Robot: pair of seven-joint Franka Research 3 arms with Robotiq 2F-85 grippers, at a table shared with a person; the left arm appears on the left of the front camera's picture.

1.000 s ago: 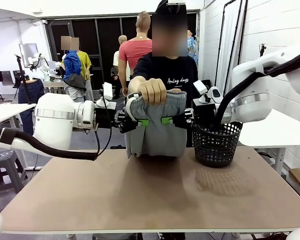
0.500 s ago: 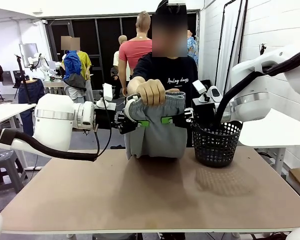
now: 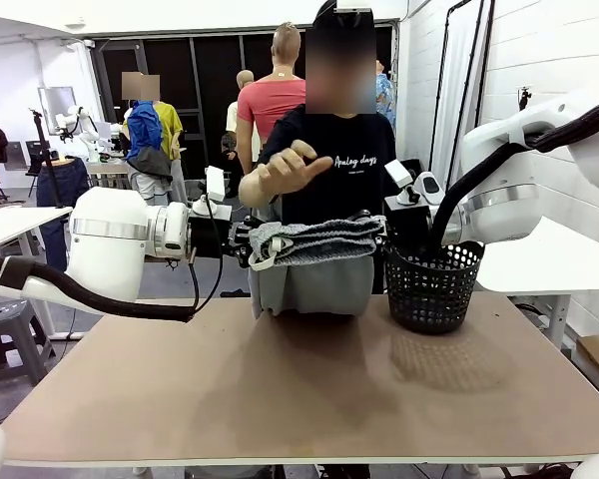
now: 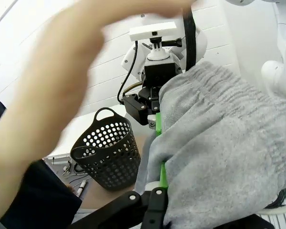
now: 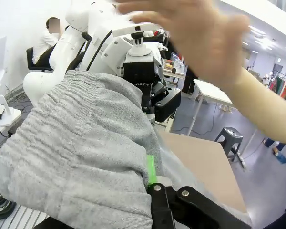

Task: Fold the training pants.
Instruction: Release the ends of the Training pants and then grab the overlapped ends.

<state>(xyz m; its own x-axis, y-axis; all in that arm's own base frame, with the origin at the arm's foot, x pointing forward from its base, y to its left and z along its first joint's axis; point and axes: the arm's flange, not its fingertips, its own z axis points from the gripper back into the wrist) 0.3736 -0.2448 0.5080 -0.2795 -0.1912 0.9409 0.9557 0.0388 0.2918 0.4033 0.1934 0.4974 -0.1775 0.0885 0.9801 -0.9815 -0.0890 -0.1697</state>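
Obs: the training pants (image 3: 314,274) hang btw the two claws at the far side of the tabletop (image 3: 299,389), in front of the person. The waistband (image 3: 314,238) is flopped fwd over both claws, toward our side. The rest drops down, and the lower end looks to meet the tabletop.

Left claw (image 4: 163,174): the wrist view shows one green pad flat against grey jersey, w/ the opposite finger buried under cloth. We judge it clamped on the pants, though the pinch itself is hidden. Right claw (image 5: 151,172): same picture, pad against fabric and the other finger covered, so we judge it clamped on the pants too.

The person's hand (image 3: 292,170) is raised above the waistband, open, not touching the cloth. The garment's upper part rests on the claws alone.

A black mesh basket (image 3: 431,289) stands on the tabletop just beside the pants, on the right arm's side.

Risks from here:
- Soft jersey + elastic gather means an uneven bite. If either claw holds only one layer, the cloth may slip out when the arms lower or swing fwd.
- The flopped waistband hides the pads, so it could get trapped into the fold crooked.
- Unequal arm speeds would skew the fold line.
- The right arm is near the basket and may knock it.
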